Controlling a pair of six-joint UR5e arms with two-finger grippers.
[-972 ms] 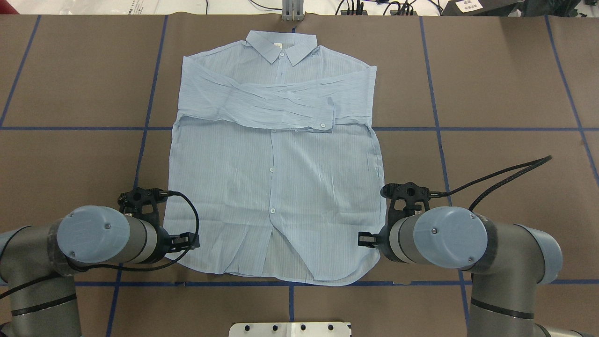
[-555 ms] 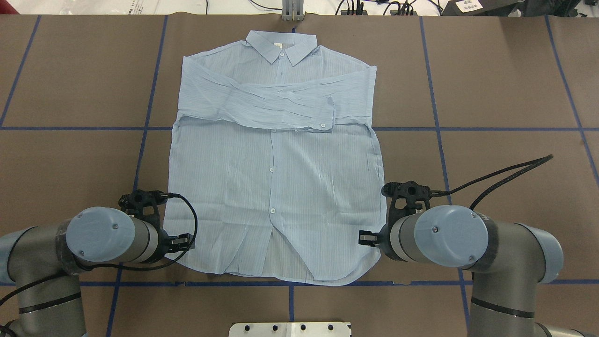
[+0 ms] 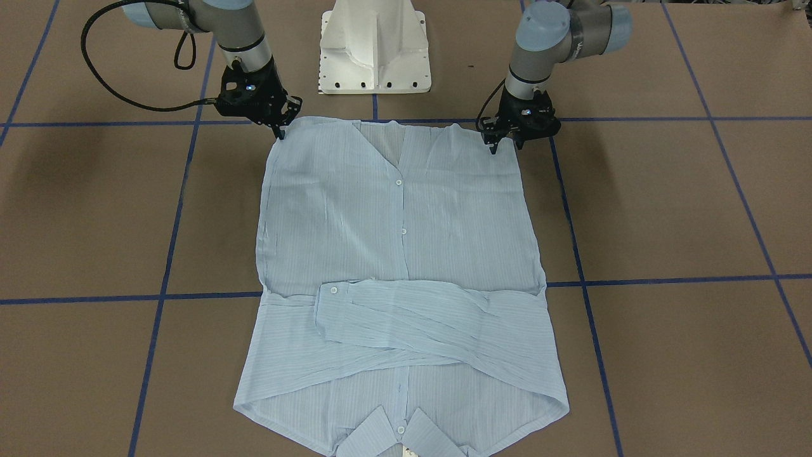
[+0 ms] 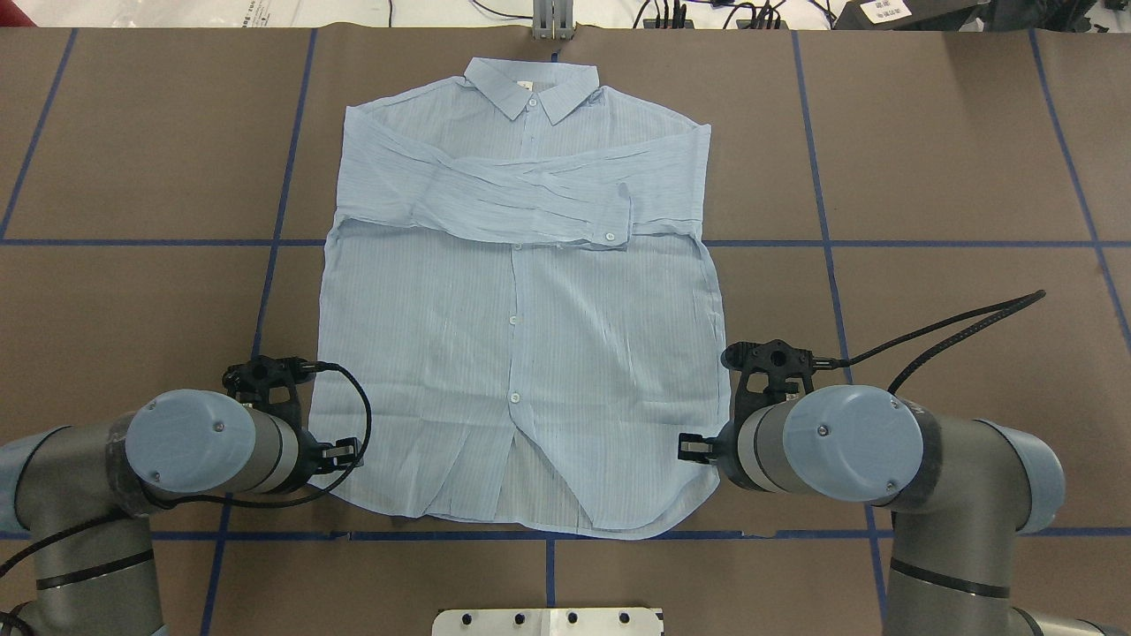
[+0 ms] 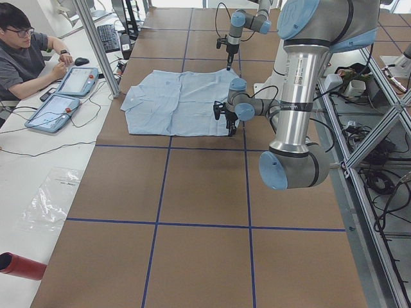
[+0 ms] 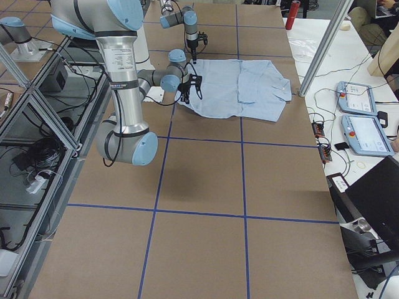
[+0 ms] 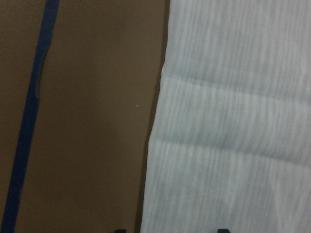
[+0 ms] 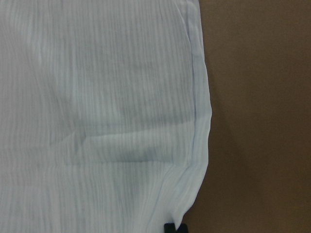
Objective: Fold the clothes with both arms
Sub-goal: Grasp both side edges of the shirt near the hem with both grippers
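Overhead exterior view: the light-blue pinstriped button-up shirt lies flat on the brown table, sleeves crossed over the chest, collar far from the robot. Since a second ago the left gripper has shifted slightly outward, jaws apart astride the shirt's edge. The right gripper has stayed put, jaws pinched together on the opposite hem edge.

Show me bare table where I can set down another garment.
Wide bare table flanks the shirt on both sides, beyond its side seams. Crowded: the hem corners near the robot, where the left gripper and right gripper sit.
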